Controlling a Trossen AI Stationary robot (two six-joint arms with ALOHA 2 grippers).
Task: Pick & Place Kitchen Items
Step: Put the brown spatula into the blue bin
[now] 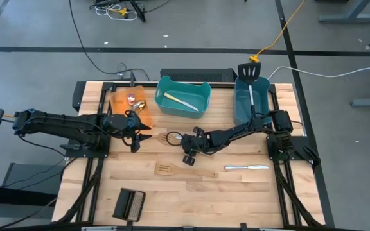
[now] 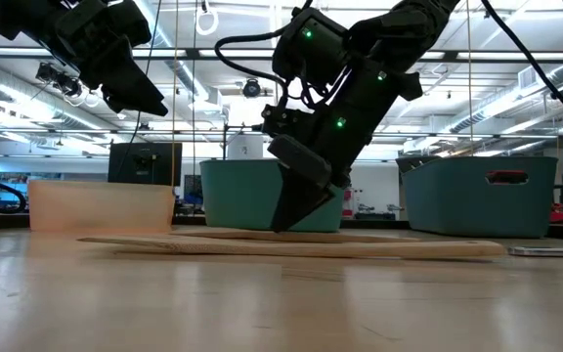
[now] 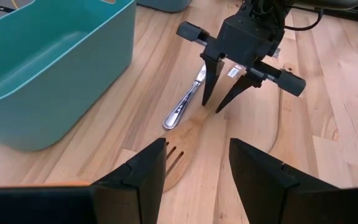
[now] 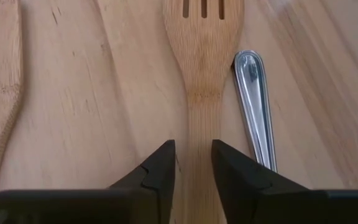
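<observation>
A wooden slotted spatula point(image 1: 167, 136) lies flat on the table with a silver knife point(image 4: 257, 112) right beside its handle. My right gripper point(image 4: 194, 163) is open and points down with one finger on each side of that handle; it also shows in the high view point(image 1: 186, 149). My left gripper point(image 3: 197, 171) is open and empty, raised above the table near the spatula's slotted head point(image 3: 176, 162). A second wooden spatula point(image 1: 175, 170) and another silver knife point(image 1: 246, 167) lie nearer the front. A black slotted spatula point(image 1: 250, 77) stands in the right teal bin point(image 1: 239, 106). My right gripper's fingers point(image 4: 157, 171) stand on either side of the wooden spatula's handle point(image 4: 197, 134), just behind its neck. They come from above, pointing down, across the handle. The spatula lies flat on the table. Whether the fingers touch it, I cannot tell.
The middle teal bin point(image 1: 201, 90) holds a knife. The orange bin point(image 1: 117, 99) holds small spoons. A black ribbed block point(image 1: 130, 204) lies at the front left. Bare wood lies between the front spatula and the table's near edge.
</observation>
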